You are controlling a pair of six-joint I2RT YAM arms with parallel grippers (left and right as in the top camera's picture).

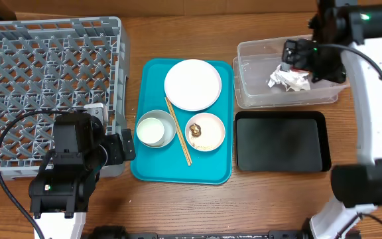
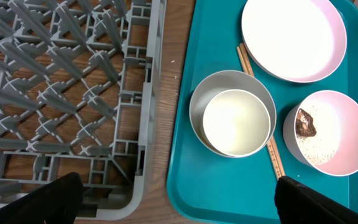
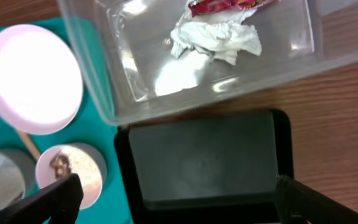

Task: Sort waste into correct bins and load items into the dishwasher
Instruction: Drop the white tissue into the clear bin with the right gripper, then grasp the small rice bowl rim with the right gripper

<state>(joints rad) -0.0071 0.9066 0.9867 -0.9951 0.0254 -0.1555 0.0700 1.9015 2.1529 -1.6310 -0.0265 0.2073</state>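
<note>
paper (image 1: 290, 81) and wrapper (image 3: 225, 6) lie in the tub (image 1: 251, 66) at 2 o'clock; plate (image 1: 192, 84), bowls (image 1: 205, 131), chopsticks (image 1: 178, 133) wait on the tray (image 1: 178, 169), rack (image 1: 45, 66) unloaded; left hand (image 2: 179, 186), right hand (image 3: 178, 183) apart, empty.

Grey lattice rack (image 1: 45, 66), brown woodgrain table (image 1: 178, 206), teal tray (image 1: 148, 169). The plate (image 1: 192, 84) is white, the cup (image 2: 236, 122) grey outside and white inside, the bowl (image 2: 350, 124) pink with a brown scrap (image 2: 306, 123). Tan chopsticks (image 1: 178, 129). White paper (image 3: 216, 38), red wrapper (image 3: 222, 6), clear tub (image 1: 251, 53), black tray (image 1: 280, 143).
</note>
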